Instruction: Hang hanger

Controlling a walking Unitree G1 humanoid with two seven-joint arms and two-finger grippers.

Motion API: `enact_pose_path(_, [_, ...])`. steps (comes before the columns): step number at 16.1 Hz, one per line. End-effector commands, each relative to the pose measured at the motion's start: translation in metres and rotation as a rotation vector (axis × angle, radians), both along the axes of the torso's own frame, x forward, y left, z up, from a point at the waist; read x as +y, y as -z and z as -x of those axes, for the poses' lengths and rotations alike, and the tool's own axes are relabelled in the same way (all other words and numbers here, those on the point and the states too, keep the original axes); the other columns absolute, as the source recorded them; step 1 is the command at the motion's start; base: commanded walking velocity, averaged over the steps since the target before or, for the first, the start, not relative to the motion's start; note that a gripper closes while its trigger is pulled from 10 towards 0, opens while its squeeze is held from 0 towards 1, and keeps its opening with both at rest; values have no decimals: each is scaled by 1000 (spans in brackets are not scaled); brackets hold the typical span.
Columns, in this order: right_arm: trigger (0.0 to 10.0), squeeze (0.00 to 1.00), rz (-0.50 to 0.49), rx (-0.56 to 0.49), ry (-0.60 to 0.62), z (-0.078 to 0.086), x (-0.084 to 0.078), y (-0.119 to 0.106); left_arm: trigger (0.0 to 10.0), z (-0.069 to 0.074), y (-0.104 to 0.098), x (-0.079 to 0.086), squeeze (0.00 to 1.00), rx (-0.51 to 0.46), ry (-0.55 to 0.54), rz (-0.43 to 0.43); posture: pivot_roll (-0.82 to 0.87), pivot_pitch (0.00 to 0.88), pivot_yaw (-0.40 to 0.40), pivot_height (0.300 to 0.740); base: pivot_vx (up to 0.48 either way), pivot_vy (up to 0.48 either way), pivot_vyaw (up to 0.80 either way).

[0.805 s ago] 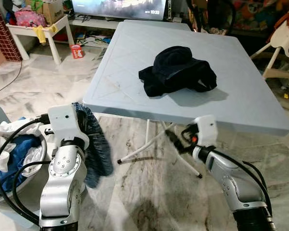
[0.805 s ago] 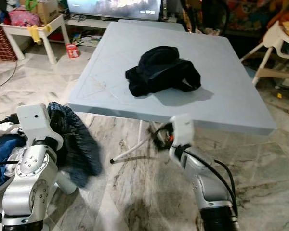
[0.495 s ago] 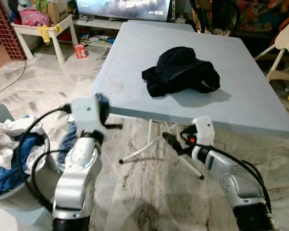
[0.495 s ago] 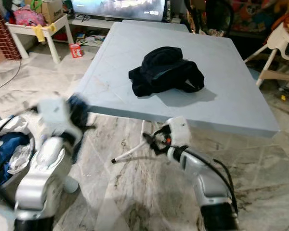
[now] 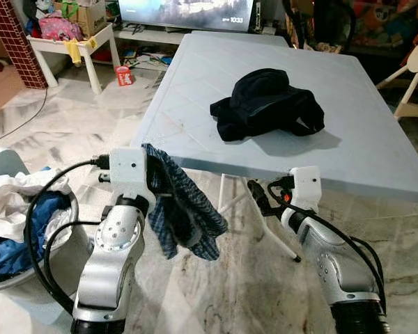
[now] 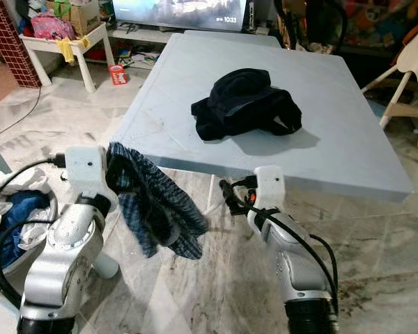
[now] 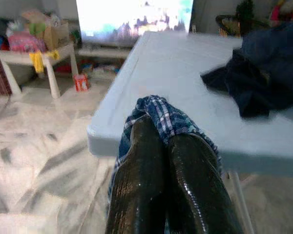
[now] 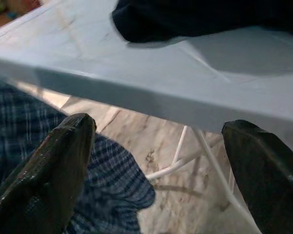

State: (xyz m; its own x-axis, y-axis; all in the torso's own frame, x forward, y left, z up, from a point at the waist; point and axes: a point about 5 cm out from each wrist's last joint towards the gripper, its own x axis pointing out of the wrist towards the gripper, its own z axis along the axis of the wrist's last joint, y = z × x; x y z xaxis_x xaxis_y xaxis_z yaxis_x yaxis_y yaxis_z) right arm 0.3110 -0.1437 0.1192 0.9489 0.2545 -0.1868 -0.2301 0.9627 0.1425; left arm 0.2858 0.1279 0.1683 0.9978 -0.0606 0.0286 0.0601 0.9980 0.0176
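- The left gripper (image 7: 163, 146) is pinching a blue plaid cloth (image 5: 184, 212) between closed fingers, holding it just below the near left corner of the pale blue table (image 5: 376, 139).
- The cloth is hanging loose over the marble floor (image 5: 230, 292), beside the table's near edge and not resting on the top.
- The right gripper (image 8: 161, 165) is sitting just under the same near edge, with its fingers (image 8: 53, 170) spread wide and holding nothing; the plaid cloth is lying beyond them.
- No hanger can be made out.
- A dark garment (image 5: 268, 104) is lying bunched in the middle of the tabletop, well apart from both grippers.
- The table's white folding legs (image 5: 226, 198) are crossing the space between the two arms.
- A laundry basket (image 5: 21, 223) of clothes is sitting on the floor at the robot's left.
- A white side table (image 5: 70, 49) and a red can (image 5: 122, 75) are standing farther back.
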Motion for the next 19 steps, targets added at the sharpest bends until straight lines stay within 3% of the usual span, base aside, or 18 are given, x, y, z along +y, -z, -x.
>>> enact_pose_path(1, [10000, 0, -11, 1, 33, 2, -6, 1, 10000, 3, 4, -1, 0, 24, 9, -11, -22, 77, -30, 740, 0, 0, 0])
enact_pose_path(4, [10000, 0, -14, -14, 49, -1, -7, -2, 10000, 5, 11, -1, 0, 51, 4, -31, -19, 77, -35, 740, 0, 0, 0])
enact_pose_path(7, [10000, 0, -85, -69, 122, -7, -12, -14, 10000, 9, 19, 7, 0, 82, -14, -50, -13, 72, -33, 740, -261, 0, 0])
enact_pose_path(10, [10000, 0, -115, -131, 193, -9, -22, -26, 10000, 13, 24, 19, 0, 108, -37, -63, -8, 57, 9, 740, -259, 0, 0])
enact_pose_path(13, [10000, 0, -122, -137, 245, -5, -29, -24, 10000, 16, 25, 24, 0, 125, -23, -86, -9, 55, 44, 740, -260, 0, 0])
enact_pose_path(19, [10000, 0, -107, -127, 284, -1, -37, -20, 10000, -1, 20, 19, 0, 99, 23, -68, -47, 35, 58, 740, -127, 0, 0])
